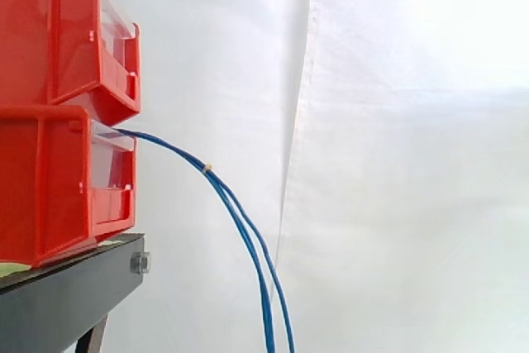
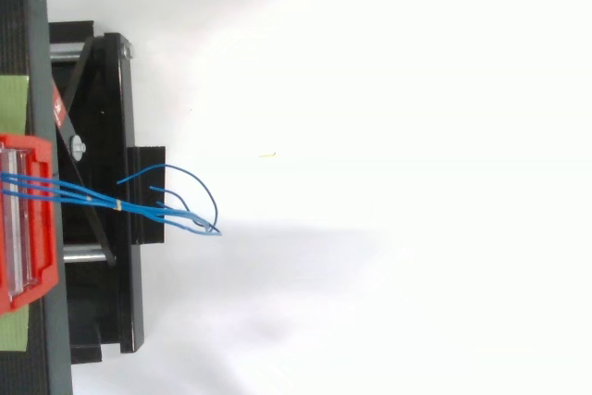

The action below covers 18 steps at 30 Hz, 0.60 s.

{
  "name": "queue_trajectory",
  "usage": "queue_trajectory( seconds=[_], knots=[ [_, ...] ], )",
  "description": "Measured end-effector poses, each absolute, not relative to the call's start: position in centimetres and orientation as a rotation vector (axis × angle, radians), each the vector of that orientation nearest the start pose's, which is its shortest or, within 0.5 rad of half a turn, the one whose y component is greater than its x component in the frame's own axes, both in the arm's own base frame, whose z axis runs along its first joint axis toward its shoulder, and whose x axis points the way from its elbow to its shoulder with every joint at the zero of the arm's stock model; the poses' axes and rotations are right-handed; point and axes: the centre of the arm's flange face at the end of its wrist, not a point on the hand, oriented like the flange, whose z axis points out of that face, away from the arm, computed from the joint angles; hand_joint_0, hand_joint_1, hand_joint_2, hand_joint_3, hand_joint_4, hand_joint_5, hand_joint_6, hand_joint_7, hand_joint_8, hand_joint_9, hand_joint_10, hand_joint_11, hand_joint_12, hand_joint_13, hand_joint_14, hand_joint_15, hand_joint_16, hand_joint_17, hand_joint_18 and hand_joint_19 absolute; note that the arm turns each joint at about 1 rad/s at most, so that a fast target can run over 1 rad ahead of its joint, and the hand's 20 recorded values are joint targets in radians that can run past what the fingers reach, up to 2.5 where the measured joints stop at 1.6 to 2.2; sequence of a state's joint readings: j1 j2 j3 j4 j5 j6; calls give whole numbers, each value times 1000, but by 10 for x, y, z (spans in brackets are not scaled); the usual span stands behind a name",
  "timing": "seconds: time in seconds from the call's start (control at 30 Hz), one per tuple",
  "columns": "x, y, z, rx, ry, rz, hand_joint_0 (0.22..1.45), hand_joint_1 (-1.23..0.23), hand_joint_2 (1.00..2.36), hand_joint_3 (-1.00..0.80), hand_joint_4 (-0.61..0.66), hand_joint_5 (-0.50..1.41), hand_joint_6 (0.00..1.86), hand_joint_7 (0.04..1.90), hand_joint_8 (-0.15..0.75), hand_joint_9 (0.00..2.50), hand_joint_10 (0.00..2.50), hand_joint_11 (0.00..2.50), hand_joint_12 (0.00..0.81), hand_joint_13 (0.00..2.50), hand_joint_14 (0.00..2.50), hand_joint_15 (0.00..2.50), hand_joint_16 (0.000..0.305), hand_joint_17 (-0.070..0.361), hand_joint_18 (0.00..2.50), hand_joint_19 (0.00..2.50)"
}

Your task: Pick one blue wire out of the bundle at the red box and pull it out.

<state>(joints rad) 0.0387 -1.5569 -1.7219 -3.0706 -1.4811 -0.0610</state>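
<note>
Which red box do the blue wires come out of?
The bottom red box, sitting on the black stand. The blue wires leave its open front and hang down; none come from the top red box.

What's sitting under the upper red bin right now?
A second red bin on the black stand. Blue wires leave its front top edge, just below the upper red bin, and hang down. The bins' walls hide where they start inside.
</note>
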Motion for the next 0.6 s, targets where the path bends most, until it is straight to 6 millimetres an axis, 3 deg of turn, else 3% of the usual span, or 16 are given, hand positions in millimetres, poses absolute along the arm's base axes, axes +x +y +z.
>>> queue_trajectory(
  seconds=[0.6],
  knots=[
    [479, -124, 427, 1215, 1274, 1065, 496, -492, 1000, -500, 189, -232, 501, 618, 227, 263, 0, 0, 334, 0, 1, 49, 61, 137, 0, 223]
  ],
)
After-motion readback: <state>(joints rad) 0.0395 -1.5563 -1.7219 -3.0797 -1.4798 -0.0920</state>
